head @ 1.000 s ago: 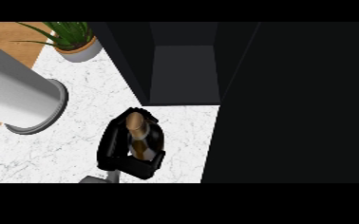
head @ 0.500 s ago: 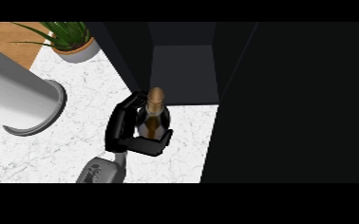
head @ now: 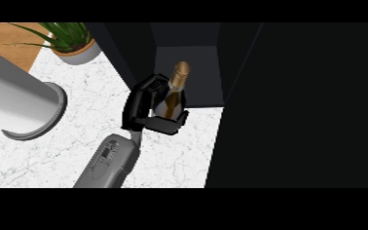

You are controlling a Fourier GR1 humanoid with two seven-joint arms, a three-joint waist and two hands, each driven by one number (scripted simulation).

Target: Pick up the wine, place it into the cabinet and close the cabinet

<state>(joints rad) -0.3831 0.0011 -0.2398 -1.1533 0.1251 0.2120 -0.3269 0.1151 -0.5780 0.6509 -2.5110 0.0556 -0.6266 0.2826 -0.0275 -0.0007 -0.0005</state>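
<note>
Nearest thing is the grey forearm (head: 108,163) coming in from the bottom edge, a bit left of centre, angled up and to the right over the white marble counter (head: 64,151). At its end the left hand (head: 140,105) is wrapped around the wine bottle (head: 173,97), with the fingers curled along the bottle's left side and the thumb hooked under and across the lower body. The base is hidden in that grip.

The bottle is held roughly upright, with the gold foil top (head: 182,70) at the upper end, tipped slightly right. It sits right at the mouth of the dark cabinet (head: 197,73), and the neck overlaps the opening. I can't tell whether it's actually past the front edge.

Room-wise, the cabinet's left wall (head: 133,53) is just beside the fingers, so that side is tight. On the right a big dark panel (head: 287,126) runs down the view, with a strip of bare counter between it and the hand. The left has more open marble, up to a grey cylinder (head: 28,107) near the left edge. Furthest back at top left is a potted plant (head: 72,44), well apart from the hand.
</note>
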